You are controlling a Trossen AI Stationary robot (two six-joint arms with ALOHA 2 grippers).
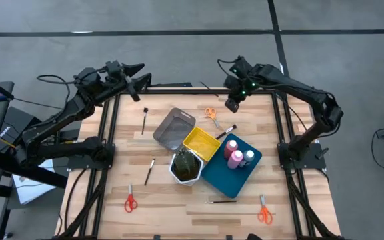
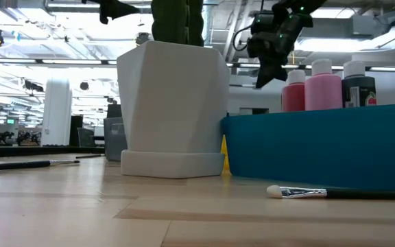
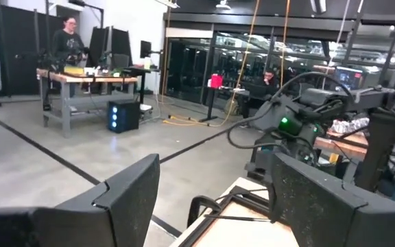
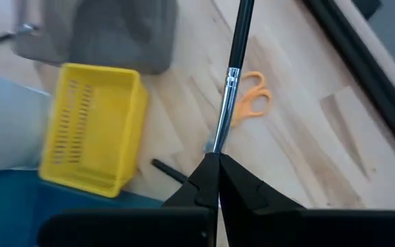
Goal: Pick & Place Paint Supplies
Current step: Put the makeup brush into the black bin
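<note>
Left gripper (image 3: 208,199) agape; right gripper (image 4: 218,180) clamped closed.

Centre: white pot (image 1: 186,167), yellow tray (image 1: 201,144), grey tray (image 1: 173,129) and blue tray (image 1: 232,167) are crowding together.
Left side: bare wood is lying open.

We see a light wood bench (image 1: 179,207). Directly on it: grey tray (image 1: 173,128), yellow tray (image 1: 201,144), blue tray (image 1: 229,175), white hexagonal pot (image 1: 186,167), orange scissors (image 1: 211,115) far side, red scissors (image 1: 131,201) and orange scissors (image 1: 264,211) near edge, loose brushes (image 1: 149,171).
</note>
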